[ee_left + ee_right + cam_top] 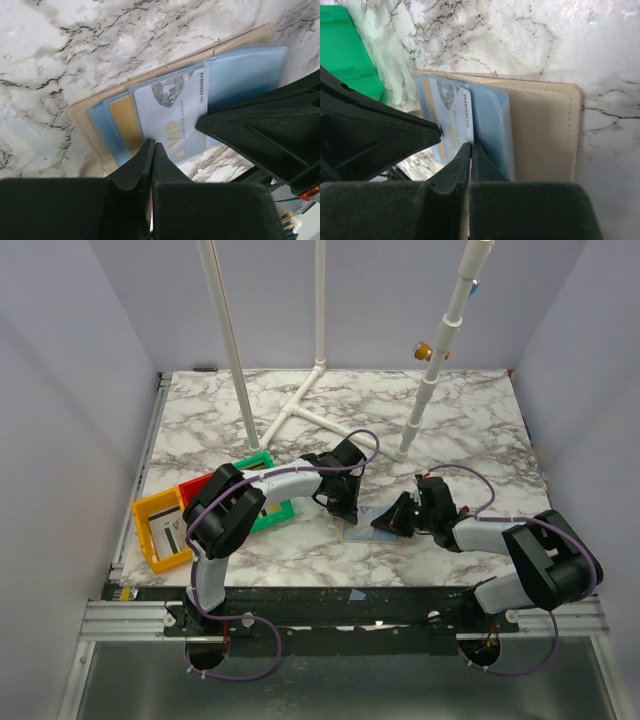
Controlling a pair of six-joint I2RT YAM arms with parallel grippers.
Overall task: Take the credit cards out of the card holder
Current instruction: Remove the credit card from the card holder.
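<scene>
Both pressed together, the left pincer point(152, 146) and right pincer point(470, 146) sit on the white plastic VIP card point(172, 112); the flat beige card holder point(545, 130) may drag along.

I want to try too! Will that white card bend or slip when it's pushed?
The white card looks flat and straight-edged, so probably stiff, not floppy. It lies on smooth blue plastic sleeves, so it likely slides easily. So thin, probably very light.

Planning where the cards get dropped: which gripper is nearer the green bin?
Left. The left gripper lies just right of the green bin; the right gripper is farther right, across the card holder.
</scene>
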